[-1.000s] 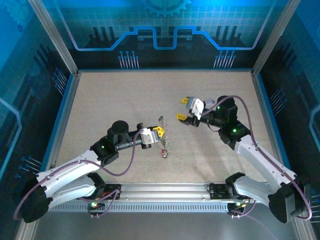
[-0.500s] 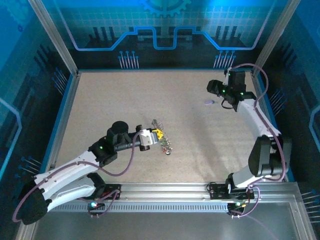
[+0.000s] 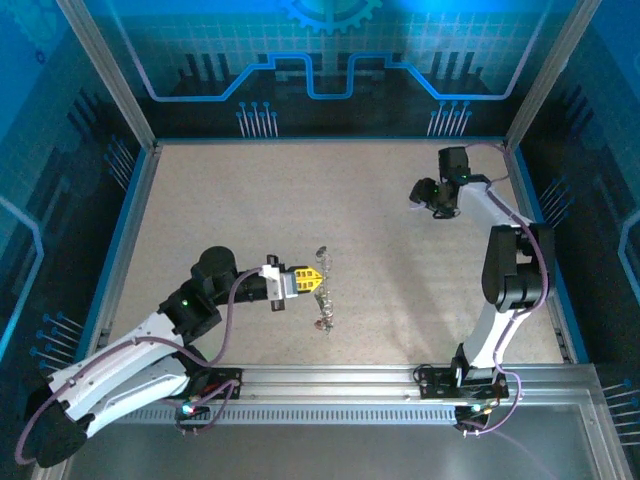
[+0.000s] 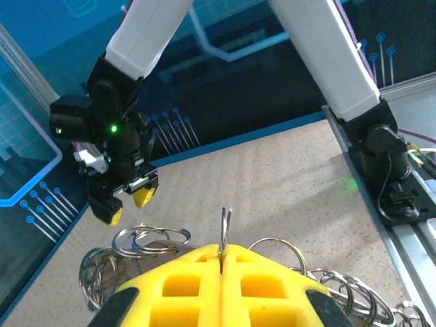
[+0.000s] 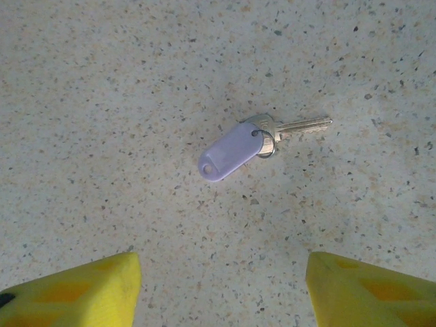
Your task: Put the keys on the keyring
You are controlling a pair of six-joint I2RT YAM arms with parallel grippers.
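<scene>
Keyring (image 4: 225,228) sits pinched in the left gripper (image 4: 221,272), near centre; right gripper (image 5: 219,283) hangs wide open over a lilac tag (image 5: 230,151), far right.

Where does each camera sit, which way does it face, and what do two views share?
Top external: above and behind the bases, looking down on the table, both arms showing.
Left wrist: high over the table, facing the right gripper; own left gripper shut on the keyring.
Right wrist: straight down on a lilac tag and key; own open fingertips.
Shared: top and left wrist both show the right gripper.
</scene>
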